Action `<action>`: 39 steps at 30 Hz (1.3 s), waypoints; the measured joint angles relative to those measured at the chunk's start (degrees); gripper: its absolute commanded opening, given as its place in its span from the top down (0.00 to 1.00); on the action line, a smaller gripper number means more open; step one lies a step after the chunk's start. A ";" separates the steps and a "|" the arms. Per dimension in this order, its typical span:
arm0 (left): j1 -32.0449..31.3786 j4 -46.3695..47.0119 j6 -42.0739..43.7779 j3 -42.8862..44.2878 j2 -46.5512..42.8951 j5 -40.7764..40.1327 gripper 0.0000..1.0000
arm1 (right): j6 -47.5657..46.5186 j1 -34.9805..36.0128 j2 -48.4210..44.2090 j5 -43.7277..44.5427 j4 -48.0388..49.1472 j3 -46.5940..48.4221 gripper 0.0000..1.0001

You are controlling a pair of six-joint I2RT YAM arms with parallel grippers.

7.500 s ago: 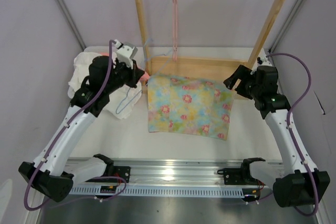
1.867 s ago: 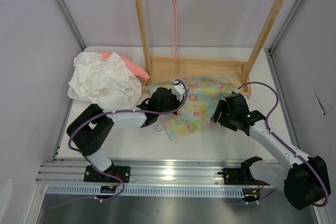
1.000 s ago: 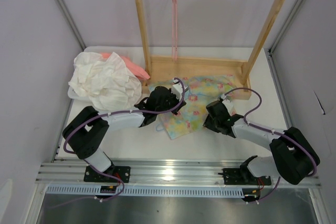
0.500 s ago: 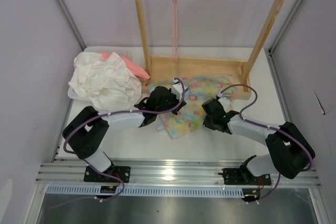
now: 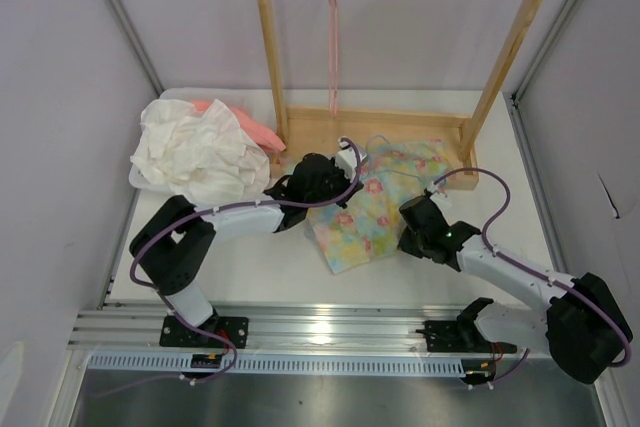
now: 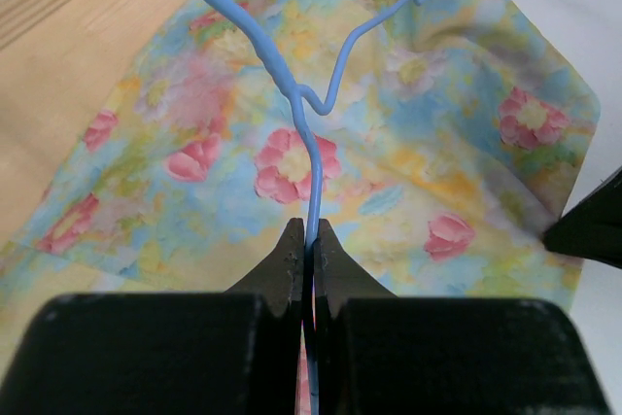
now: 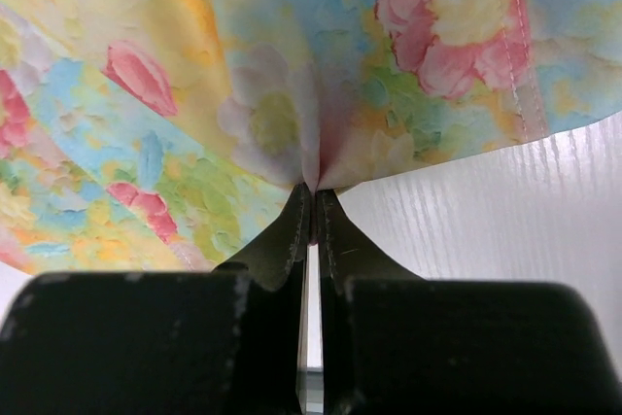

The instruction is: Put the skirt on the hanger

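Observation:
The flowered yellow and light blue skirt (image 5: 375, 209) lies on the white table in front of the wooden rack, partly folded over. My left gripper (image 6: 307, 232) is shut on the thin light blue hanger (image 6: 301, 119), whose wire runs up over the skirt (image 6: 418, 153). In the top view the left gripper (image 5: 330, 187) sits at the skirt's left edge and the hanger's hook (image 5: 378, 145) shows at the skirt's far side. My right gripper (image 7: 311, 196) is shut on a pinched fold of the skirt (image 7: 282, 75) near its hem; it stands at the skirt's right edge (image 5: 408, 230).
A wooden garment rack (image 5: 400, 127) stands at the back, a thin pink hanger (image 5: 333, 27) dangling from its top bar. A heap of white cloth (image 5: 195, 157) with a salmon-pink garment (image 5: 252, 129) lies at the back left. Bare table (image 7: 505, 240) lies beside the skirt.
My right gripper has closed on the skirt's edge and pulled it toward the front right. The left gripper with the hanger has shifted slightly farther back and right.

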 measured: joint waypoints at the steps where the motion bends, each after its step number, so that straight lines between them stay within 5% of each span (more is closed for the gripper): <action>1: 0.00 -0.31 0.28 0.55 0.11 0.04 1.00 | 0.02 0.00 -0.20 -0.04 -0.26 -0.22 1.00; 23: 2.16 -3.26 3.50 4.68 1.46 0.79 1.00 | 0.72 1.86 -5.11 -0.79 -3.78 -1.99 1.00; 25: 2.16 -3.28 3.15 4.68 1.42 0.87 1.00 | 0.79 2.12 -5.11 -0.74 -3.85 -1.99 0.86; 26: 2.16 -3.28 3.06 4.68 1.31 0.87 1.00 | 0.81 2.12 -5.14 -0.72 -3.91 -1.99 0.64; 30: 2.14 -3.48 2.97 3.85 -0.74 0.79 1.00 | 0.28 2.01 -6.21 -0.57 -6.47 -1.55 0.25; 33: 2.14 -4.85 3.02 3.72 -3.65 0.66 1.00 | -1.38 0.70 -7.34 -0.52 -9.73 1.70 0.14; 39: 2.08 -7.78 3.13 3.32 -9.99 0.37 1.00 | -7.56 -9.01 -9.33 -1.40 -10.14 14.75 0.15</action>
